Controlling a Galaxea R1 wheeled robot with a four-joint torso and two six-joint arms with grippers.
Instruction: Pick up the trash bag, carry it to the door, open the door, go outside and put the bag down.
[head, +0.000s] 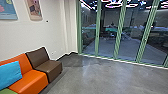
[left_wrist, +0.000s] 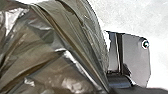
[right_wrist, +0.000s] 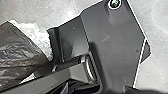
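Robot facing a green-framed glass partition (head: 98, 32), trash bag (left_wrist: 42, 55) near both wrists.
Head view: orange (head: 31, 81) and brown seats (head: 51, 67) are standing at left, a blue cushion (head: 10, 73) leaning on the orange. Left wrist view: the bag is bulging near the camera. Right wrist view: the bag is touching crumpled white material (right_wrist: 37, 37); whether either hand is gripping cannot be told.

Glass panels (head: 107, 42) beyond orange seat (head: 31, 81)
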